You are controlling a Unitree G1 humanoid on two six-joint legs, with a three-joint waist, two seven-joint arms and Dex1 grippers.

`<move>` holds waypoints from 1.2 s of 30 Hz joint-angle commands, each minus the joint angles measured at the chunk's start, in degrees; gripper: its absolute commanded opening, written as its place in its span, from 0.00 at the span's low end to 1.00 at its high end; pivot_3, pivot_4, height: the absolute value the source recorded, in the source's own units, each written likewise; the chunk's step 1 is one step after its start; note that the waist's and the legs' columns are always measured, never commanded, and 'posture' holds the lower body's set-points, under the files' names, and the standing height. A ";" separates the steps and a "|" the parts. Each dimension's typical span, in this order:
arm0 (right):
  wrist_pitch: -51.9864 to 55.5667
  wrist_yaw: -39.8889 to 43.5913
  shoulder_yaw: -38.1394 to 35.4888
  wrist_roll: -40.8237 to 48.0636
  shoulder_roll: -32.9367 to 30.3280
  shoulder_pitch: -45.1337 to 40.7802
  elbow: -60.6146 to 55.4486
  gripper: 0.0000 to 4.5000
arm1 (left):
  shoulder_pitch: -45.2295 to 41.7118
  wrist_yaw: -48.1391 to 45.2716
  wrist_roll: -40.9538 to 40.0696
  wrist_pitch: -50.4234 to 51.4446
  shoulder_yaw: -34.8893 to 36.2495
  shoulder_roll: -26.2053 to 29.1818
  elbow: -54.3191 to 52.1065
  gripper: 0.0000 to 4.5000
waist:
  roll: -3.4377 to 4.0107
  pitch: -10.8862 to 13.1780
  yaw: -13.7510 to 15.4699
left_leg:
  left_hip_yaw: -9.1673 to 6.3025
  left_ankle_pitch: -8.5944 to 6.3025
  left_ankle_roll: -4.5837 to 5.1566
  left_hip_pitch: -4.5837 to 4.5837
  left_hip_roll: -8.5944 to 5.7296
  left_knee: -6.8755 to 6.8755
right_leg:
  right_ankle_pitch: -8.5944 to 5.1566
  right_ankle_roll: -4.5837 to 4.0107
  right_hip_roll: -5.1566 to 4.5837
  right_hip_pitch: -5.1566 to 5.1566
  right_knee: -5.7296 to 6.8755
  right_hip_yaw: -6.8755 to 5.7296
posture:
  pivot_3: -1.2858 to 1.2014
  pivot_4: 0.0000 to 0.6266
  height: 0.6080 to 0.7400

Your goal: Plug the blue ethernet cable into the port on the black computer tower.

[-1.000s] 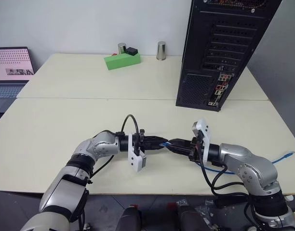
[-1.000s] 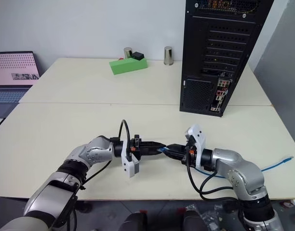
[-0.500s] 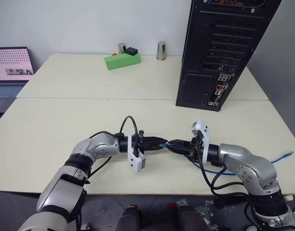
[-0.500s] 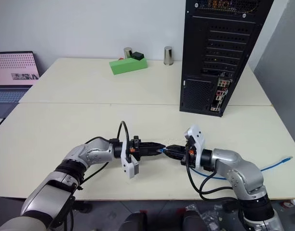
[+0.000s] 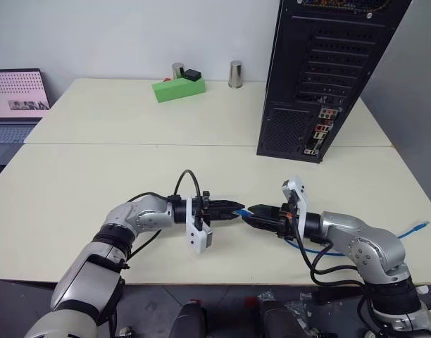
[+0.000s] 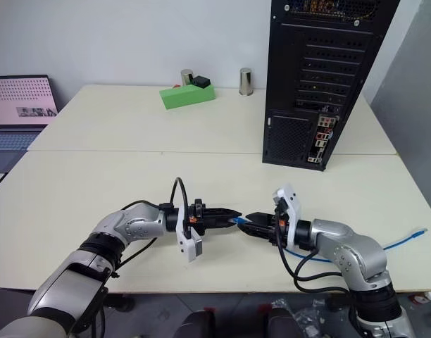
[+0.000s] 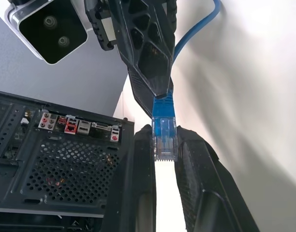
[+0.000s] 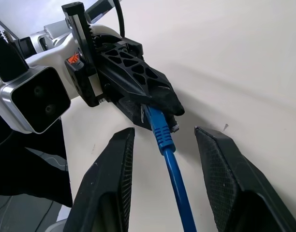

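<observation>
The blue ethernet cable is clamped in the left tool; the right tool is seen spread apart around the cord.

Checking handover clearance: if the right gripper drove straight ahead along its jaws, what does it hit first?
The left gripper, probably. The two point nearly tip to tip above the table, and the blue ethernet cable runs between the right gripper's open jaws into the left's shut jaws. The gap between tips looks small; depth is unclear.
</observation>
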 commanded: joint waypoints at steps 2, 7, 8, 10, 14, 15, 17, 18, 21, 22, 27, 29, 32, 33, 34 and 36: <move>-0.03 -0.16 -0.72 1.50 0.35 -1.35 -0.30 0.46 | -1.00 1.32 -0.01 0.15 -0.47 0.47 -1.90 0.07 | 0.00 0.00 -0.01 | 0.00 0.00 0.00 0.00 0.00 0.00 | 0.00 0.00 0.00 0.00 0.00 0.00 | 0.52 0.24 1.00; -0.10 -0.22 -0.62 1.48 0.34 -1.55 -0.03 0.25 | -0.94 1.73 0.04 0.45 -0.71 0.45 -2.10 0.07 | 0.00 0.00 0.00 | 0.00 0.00 0.00 0.00 0.00 0.00 | 0.00 0.00 0.00 0.00 0.00 0.00 | 0.52 0.24 1.00; -0.10 -0.23 -0.56 1.45 0.34 -1.56 -0.01 0.21 | -0.91 1.86 0.10 0.52 -0.76 0.46 -2.16 0.07 | 0.00 0.00 0.00 | 0.00 0.00 0.00 0.00 0.00 0.00 | 0.00 0.00 0.00 0.00 0.00 0.00 | 0.52 0.24 1.00; -0.10 -0.25 -0.49 1.47 0.32 -1.59 0.04 0.12 | -0.87 2.12 0.18 0.68 -0.87 0.48 -2.30 0.07 | 0.00 0.00 -0.01 | 0.00 0.00 0.00 0.00 0.00 0.00 | 0.00 0.00 0.00 0.00 0.00 0.00 | 0.52 0.24 1.00; 0.00 -0.28 -0.42 1.66 0.29 -1.68 0.32 0.00 | -0.67 2.67 0.46 1.06 -0.91 0.39 -2.74 0.07 | 0.00 0.00 0.00 | 0.00 0.00 0.00 0.00 0.00 0.00 | 0.00 0.00 0.00 0.00 0.00 0.00 | 0.52 0.24 1.00; 0.15 -0.22 -0.55 1.86 0.33 -1.81 0.56 0.00 | -0.67 2.78 0.55 1.11 -0.93 0.39 -2.72 0.07 | 0.00 0.00 0.00 | 0.00 0.00 0.00 0.00 0.00 0.00 | 0.00 0.00 0.00 0.00 0.00 0.00 | 0.52 0.24 1.00; 0.58 -0.06 -0.86 2.32 0.34 -2.18 1.17 0.00 | -0.76 2.96 1.06 1.27 -1.03 0.39 -2.61 0.07 | 0.00 0.00 -0.01 | 0.00 0.00 0.00 0.00 0.00 0.00 | 0.00 0.00 0.00 0.00 0.00 0.00 | 0.52 0.24 1.00; 0.72 0.04 -0.93 2.51 0.26 -2.22 1.24 0.00 | -0.68 3.01 1.10 1.31 -1.04 0.38 -2.68 0.07 | 0.00 0.00 -0.01 | 0.00 0.00 0.00 0.00 0.00 0.00 | 0.00 0.00 0.00 0.00 0.00 0.00 | 0.52 0.24 1.00; 1.34 0.33 -1.30 3.34 -0.03 -2.60 1.63 0.00 | -0.69 2.52 0.55 1.76 -1.52 0.37 -2.28 0.07 | 0.00 0.00 0.00 | 0.00 0.00 0.00 0.00 0.00 0.00 | 0.00 0.00 0.00 0.00 0.00 0.00 | 0.52 0.24 1.00; 1.52 0.56 -1.38 3.65 -0.26 -2.69 1.71 0.00 | -0.64 2.16 -0.13 1.74 -1.81 0.44 -1.88 0.07 | 0.00 0.00 0.01 | 0.00 0.00 0.00 0.00 0.00 0.00 | 0.00 0.00 0.00 0.00 0.00 0.00 | 0.52 0.24 1.00; 1.78 1.76 -1.45 4.22 -1.46 -2.89 1.89 0.00 | -0.40 -1.73 -6.25 1.37 -4.35 1.42 -0.36 0.36 | 0.00 0.00 0.00 | 0.00 0.00 0.00 0.00 0.00 0.00 | 0.00 0.00 0.00 0.00 0.00 0.00 | 0.52 0.24 1.00; 1.46 2.14 -1.53 3.97 -2.03 -2.67 1.76 0.00 | -0.22 -3.82 -9.77 2.35 -5.17 1.65 0.06 0.43 | 0.00 0.00 -0.02 | 0.00 0.00 0.00 0.00 0.00 0.00 | 0.00 0.00 0.00 0.00 0.00 0.00 | 0.52 0.24 1.00; 0.48 1.79 -2.40 3.39 -2.96 -1.87 1.04 0.00 | 1.15 -11.03 -20.73 7.52 -6.58 1.71 0.11 0.55 | 0.00 0.00 -0.02 | 0.00 0.00 0.00 0.00 0.00 0.00 | 0.00 0.00 0.00 0.00 0.01 0.00 | 0.52 0.24 1.00; 0.10 1.73 -2.90 3.34 -3.35 -1.27 0.65 0.00 | 1.92 -13.10 -23.92 9.52 -6.72 1.54 -0.78 0.60 | 0.00 0.00 -0.02 | 0.00 0.00 0.00 0.00 0.00 0.00 | 0.00 0.00 0.00 0.00 0.01 0.00 | 0.52 0.24 1.00; -1.13 0.52 -3.91 2.21 -3.83 -0.58 -0.26 0.00 | 3.33 -17.43 -29.84 14.90 -5.90 1.26 -2.55 0.63 | 0.00 0.00 -0.02 | 0.00 0.00 0.00 0.00 0.01 0.00 | 0.00 0.00 0.00 0.00 0.01 0.00 | 0.52 0.24 1.00; -3.35 -2.87 -7.39 0.90 -3.78 0.81 -1.97 0.00 | 5.93 -25.24 -40.25 26.27 -4.37 0.66 -7.45 0.71 | 0.00 0.00 -0.02 | 0.00 0.00 0.00 -0.01 0.01 -0.01 | 0.00 -0.01 -0.01 0.00 0.01 0.01 | 0.52 0.24 1.00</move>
